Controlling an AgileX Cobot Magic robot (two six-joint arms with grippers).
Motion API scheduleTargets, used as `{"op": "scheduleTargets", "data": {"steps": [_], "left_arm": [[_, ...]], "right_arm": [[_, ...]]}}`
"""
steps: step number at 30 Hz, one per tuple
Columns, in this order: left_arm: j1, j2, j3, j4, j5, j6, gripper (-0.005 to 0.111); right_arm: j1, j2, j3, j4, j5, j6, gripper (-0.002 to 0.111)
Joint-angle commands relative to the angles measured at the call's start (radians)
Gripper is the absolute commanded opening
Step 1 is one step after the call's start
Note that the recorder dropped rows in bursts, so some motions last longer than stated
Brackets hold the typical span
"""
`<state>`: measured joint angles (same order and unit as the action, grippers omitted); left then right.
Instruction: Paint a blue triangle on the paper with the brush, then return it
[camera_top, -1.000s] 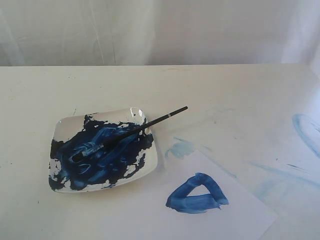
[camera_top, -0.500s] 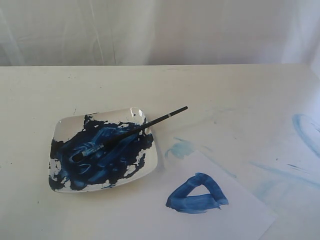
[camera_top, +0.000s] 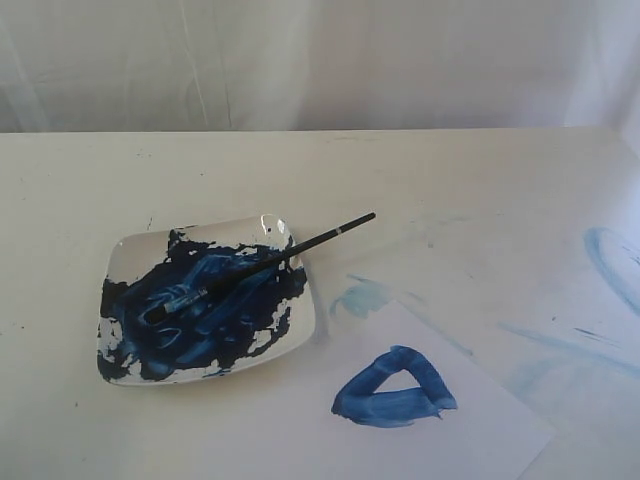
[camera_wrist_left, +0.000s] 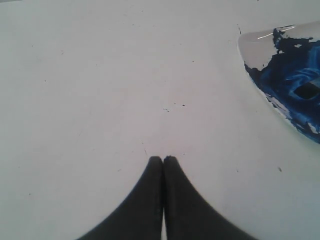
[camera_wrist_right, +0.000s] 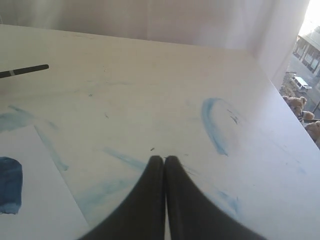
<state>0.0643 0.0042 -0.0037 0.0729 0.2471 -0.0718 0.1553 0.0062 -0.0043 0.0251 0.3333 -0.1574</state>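
The black-handled brush (camera_top: 262, 263) lies across the square white dish (camera_top: 292, 330), its bristles in the dark blue paint and its handle end poking past the far right rim. A thick blue triangle (camera_top: 394, 387) sits on the white paper (camera_top: 470, 430) at the front right. Neither gripper shows in the exterior view. My left gripper (camera_wrist_left: 163, 159) is shut and empty over bare tabletop, with the dish's corner (camera_wrist_left: 252, 47) off to one side. Shut and empty too, my right gripper (camera_wrist_right: 164, 159) hovers over smeared tabletop, away from the paper (camera_wrist_right: 35, 200) and the brush handle tip (camera_wrist_right: 25, 70).
Pale blue smears (camera_top: 612, 262) mark the cream table to the right of the paper, and another streak (camera_top: 360, 296) lies just behind the sheet. A white curtain (camera_top: 320, 60) hangs behind the table's far edge. In the right wrist view the table's edge (camera_wrist_right: 287, 115) is near.
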Motion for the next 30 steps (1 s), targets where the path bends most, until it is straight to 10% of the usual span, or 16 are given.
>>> {"op": "scheduleTargets", "data": {"steps": [1, 30], "left_arm": [[-0.008, -0.004, 0.004, 0.004, 0.005, -0.002, 0.000], [-0.067, -0.004, 0.004, 0.004, 0.005, -0.002, 0.000]], "right_arm": [[-0.004, -0.006, 0.004, 0.007, -0.006, 0.005, 0.000], [-0.004, -0.006, 0.004, 0.028, 0.000, 0.005, 0.000]]}}
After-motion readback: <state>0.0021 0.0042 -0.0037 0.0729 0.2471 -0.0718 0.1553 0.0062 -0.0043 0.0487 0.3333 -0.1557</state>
